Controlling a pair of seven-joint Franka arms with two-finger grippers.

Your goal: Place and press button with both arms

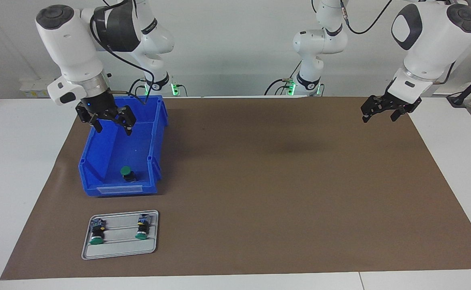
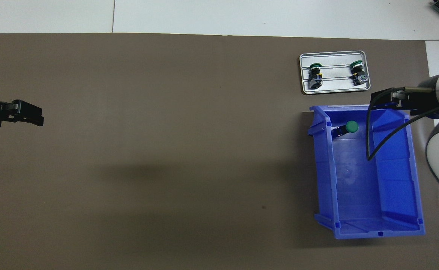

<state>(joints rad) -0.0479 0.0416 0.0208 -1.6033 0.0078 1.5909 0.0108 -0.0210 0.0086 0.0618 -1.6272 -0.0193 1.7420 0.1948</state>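
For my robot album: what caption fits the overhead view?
Right gripper over blue bin containing one green button.

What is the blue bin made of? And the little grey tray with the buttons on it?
The blue bin looks like moulded plastic: one even colour, slightly glossy walls, with ribs and a label slot shaped into it. The grey tray looks like metal, perhaps aluminium: pale, matte silver, with a thin rolled rim and pressed ridges. It might be grey plastic instead; the look alone leaves that open.
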